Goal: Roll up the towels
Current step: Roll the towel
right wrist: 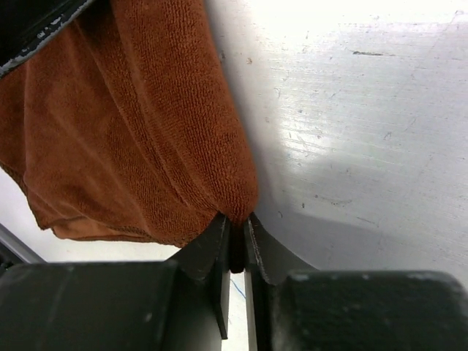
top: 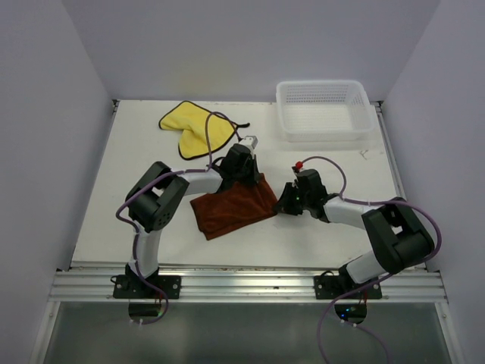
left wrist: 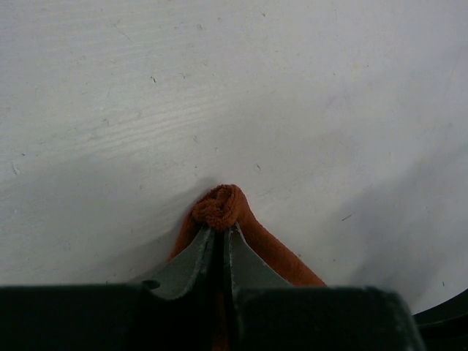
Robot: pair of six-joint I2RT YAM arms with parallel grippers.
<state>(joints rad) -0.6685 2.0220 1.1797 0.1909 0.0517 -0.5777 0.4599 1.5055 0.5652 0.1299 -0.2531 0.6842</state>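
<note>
Rust-brown towel (top: 231,206): I see it lying rumpled on the white table (top: 106,212) near the middle, between the two arms, held at two corners. Left gripper (left wrist: 221,232): I log its fingers pressed together on the towel's far corner, a small wad of cloth poking out past the tips in the left wrist view. Right gripper (right wrist: 235,225): I read its fingers as drawn nearly together, pinching the towel's right-hand corner, the cloth fanning up and to the left from the tips in the right wrist view. Yellow towel (top: 195,129): I find it loosely folded towards the table's far left, well apart from both grippers, with a purple cable (top: 210,144) looping across it in the top view. White mesh basket (top: 326,135): I note it at the far right corner of the table, apart from both towels
</note>
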